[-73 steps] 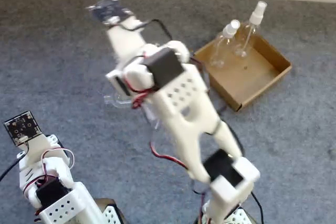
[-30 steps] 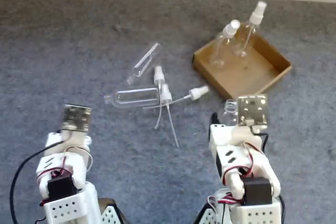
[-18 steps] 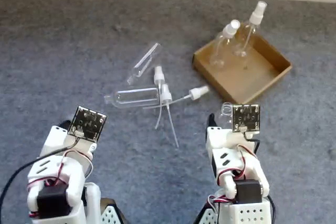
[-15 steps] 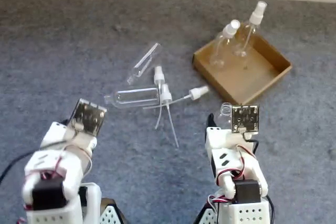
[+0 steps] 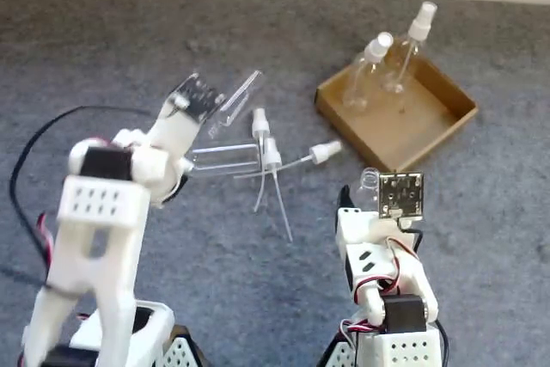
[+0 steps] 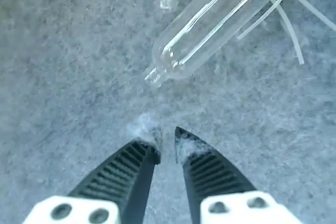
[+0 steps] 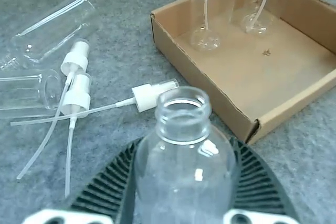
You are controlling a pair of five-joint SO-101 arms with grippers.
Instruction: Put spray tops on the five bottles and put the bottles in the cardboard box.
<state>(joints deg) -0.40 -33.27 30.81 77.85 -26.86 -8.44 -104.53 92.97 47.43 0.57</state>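
Note:
My left gripper (image 6: pixel 167 142) hangs just above the carpet, fingers almost together with nothing between them. Just ahead of it lies a clear bottle (image 6: pixel 210 24) (image 5: pixel 225 158), open neck towards the tips. A second bottle (image 5: pixel 232 102) lies beyond. My right gripper (image 7: pixel 182 150) is shut on an upright clear bottle (image 7: pixel 181 145) (image 5: pixel 369 182) with an open neck, near the box's front corner. Three spray tops (image 5: pixel 260 119) (image 5: pixel 271 154) (image 5: pixel 325 153) lie on the carpet between the arms. The cardboard box (image 5: pixel 357 139) holds two capped bottles (image 5: pixel 365 70) (image 5: pixel 408 45).
The left arm (image 5: pixel 146 156) stretches out over the carpet's middle left. Long dip tubes (image 5: pixel 279 204) trail from the spray tops towards the arms. The box floor (image 5: pixel 425 118) is bare on its near right side. A pale wall edge runs along the back.
The left arm has risen from its rest near the front and stretched out towards the lying bottle. The right arm, drawn back earlier, has stayed put holding its bottle.

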